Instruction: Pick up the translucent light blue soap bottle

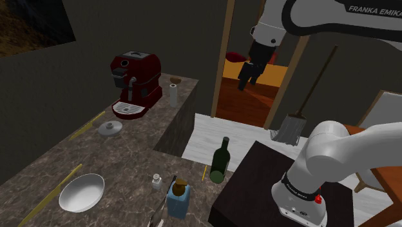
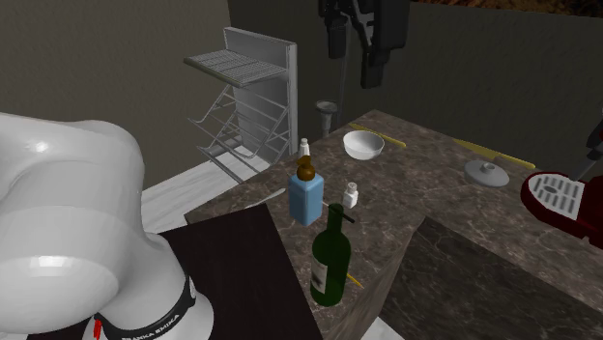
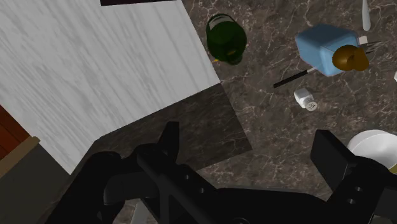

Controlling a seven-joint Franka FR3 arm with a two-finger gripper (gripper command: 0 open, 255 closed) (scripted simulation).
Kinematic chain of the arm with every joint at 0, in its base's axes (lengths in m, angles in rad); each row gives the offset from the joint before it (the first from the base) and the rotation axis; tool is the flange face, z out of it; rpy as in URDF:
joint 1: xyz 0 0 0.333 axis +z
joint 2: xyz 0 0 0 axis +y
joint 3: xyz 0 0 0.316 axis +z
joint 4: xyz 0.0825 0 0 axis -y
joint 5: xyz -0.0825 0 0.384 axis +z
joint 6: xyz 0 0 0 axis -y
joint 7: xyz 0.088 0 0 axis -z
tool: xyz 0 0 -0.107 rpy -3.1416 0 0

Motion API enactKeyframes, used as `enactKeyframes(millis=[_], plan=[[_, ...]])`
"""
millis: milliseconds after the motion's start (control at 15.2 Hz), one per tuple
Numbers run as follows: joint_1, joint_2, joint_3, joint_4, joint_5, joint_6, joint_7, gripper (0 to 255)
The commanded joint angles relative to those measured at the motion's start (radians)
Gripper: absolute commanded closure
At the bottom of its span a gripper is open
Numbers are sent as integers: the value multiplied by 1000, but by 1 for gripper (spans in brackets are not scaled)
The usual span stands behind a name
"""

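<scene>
Green bottle (image 1: 220, 160): upright at the edge of the dark marbled bench (image 2: 440, 208) – I take it as the landmark.
Soap bottle (image 3: 320, 46): light blue with a brown cap, upright on the bench, near the green bottle but not touching it.
Claw (image 3: 249, 144): high above the bench, well apart from the green bottle – the two black fingers stand apart and nothing is between them.
Shaker (image 3: 305, 99): small and white, near the green bottle, on the same side of it as the soap bottle.
Bowl (image 1: 82, 191): white, farther from the green bottle than the soap bottle is.
Coffee machine (image 1: 135, 80): red, well apart from the green bottle, on the same bench.
</scene>
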Motion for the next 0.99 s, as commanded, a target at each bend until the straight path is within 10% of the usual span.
enactKeyframes(millis=[0,924], plan=[[0,0,0,0,0,0,0,0],[94,159,253,-229,131,395,220,0]])
